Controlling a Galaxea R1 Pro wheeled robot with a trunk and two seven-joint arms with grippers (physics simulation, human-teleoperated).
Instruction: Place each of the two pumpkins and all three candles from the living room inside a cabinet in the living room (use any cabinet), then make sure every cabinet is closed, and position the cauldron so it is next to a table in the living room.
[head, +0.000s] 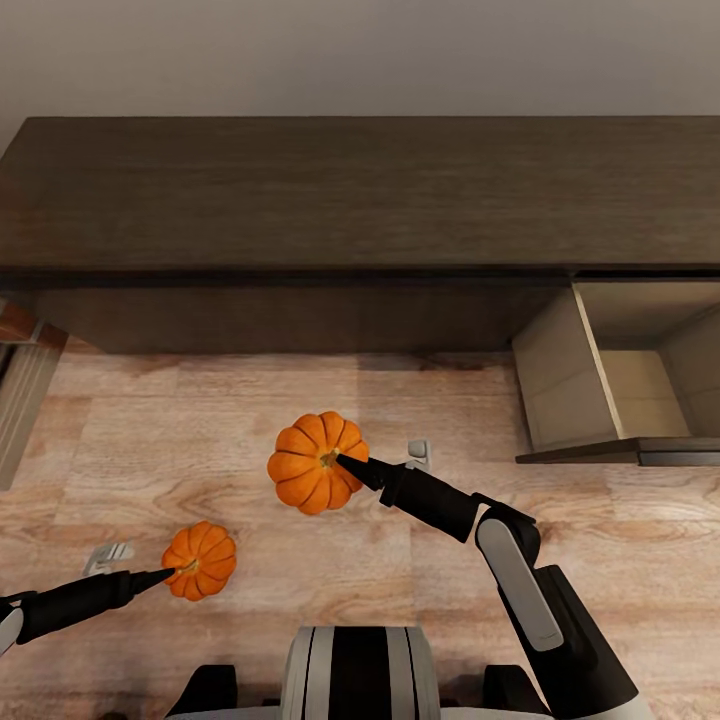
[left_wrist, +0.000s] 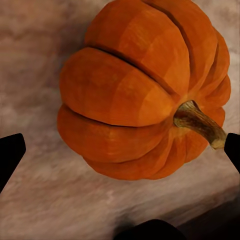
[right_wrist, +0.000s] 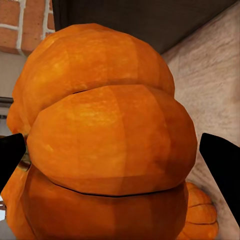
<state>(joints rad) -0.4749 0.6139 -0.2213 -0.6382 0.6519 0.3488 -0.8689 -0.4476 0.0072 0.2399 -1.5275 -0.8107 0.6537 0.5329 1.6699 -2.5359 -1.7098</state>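
Note:
Two ribbed orange pumpkins show in front of the long dark-brown cabinet (head: 300, 190). The larger-looking pumpkin (head: 315, 462) hangs above the plank floor, and my right gripper (head: 342, 460) is shut on it at the stem. In the right wrist view this pumpkin (right_wrist: 110, 145) spans the gap between the black fingers (right_wrist: 222, 165). The other pumpkin (head: 202, 560) lies on the floor at the lower left. My left gripper (head: 170, 575) is open, its tips at that pumpkin's stem. The left wrist view shows this pumpkin (left_wrist: 135, 95) with its brown stem (left_wrist: 200, 122) beside one finger (left_wrist: 232, 150).
One cabinet drawer (head: 640, 390) stands pulled open at the right, its pale tan interior bare. Two small pale grey parts of my arms show, one (head: 108, 553) by each gripper. Brickwork (head: 15, 325) stands at the left edge.

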